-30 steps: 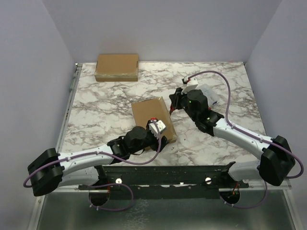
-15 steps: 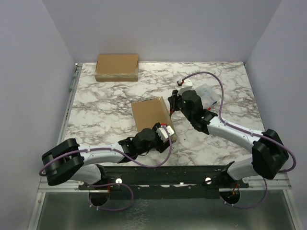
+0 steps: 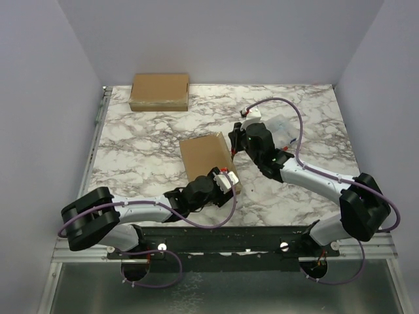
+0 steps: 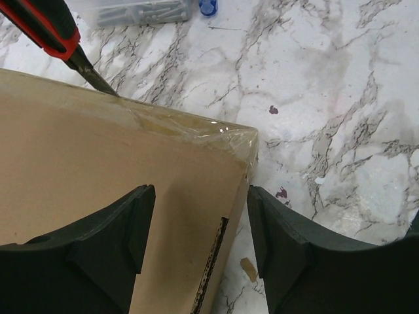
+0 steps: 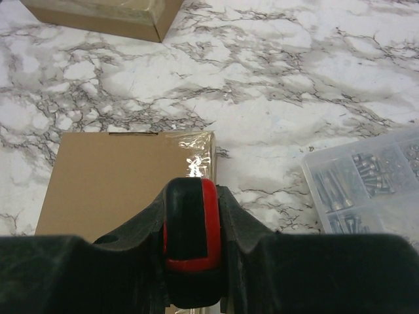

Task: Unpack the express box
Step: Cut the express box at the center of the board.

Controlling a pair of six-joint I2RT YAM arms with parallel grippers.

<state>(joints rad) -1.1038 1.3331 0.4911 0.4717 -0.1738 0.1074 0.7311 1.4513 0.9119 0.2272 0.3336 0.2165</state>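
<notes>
Top view: marble table (image 3: 137, 147) w/ a brown cardboard express box (image 3: 203, 152) lying flat near the ctr. A second box (image 3: 159, 91) sits at the back left, well apart. The left gripper (image 3: 226, 186) is at the express box's near right corner. The right gripper (image 3: 234, 142) is at its far right corner. A clear screw case (image 3: 285, 127) lies just beyond the right arm.

Left wrist view: the left gripper (image 4: 200, 242) has its jaws set wide, one finger over the express box (image 4: 98, 170), the other past its edge over the table (image 4: 340, 98). The taped corner lies btwn them; no grip seen. A knife (image 4: 62, 46) w/ red and black handle has its blade tip on the box's taped far edge. Screw case (image 4: 141, 10) and a small blue item (image 4: 208, 6) lie at the top.

Right wrist view: the right gripper (image 5: 193, 261) is clamped narrow on the knife (image 5: 193, 229), pointed at the express box (image 5: 118, 176) and its shiny tape. Second box (image 5: 98, 13) at top left, screw case (image 5: 366, 190) at right.
</notes>
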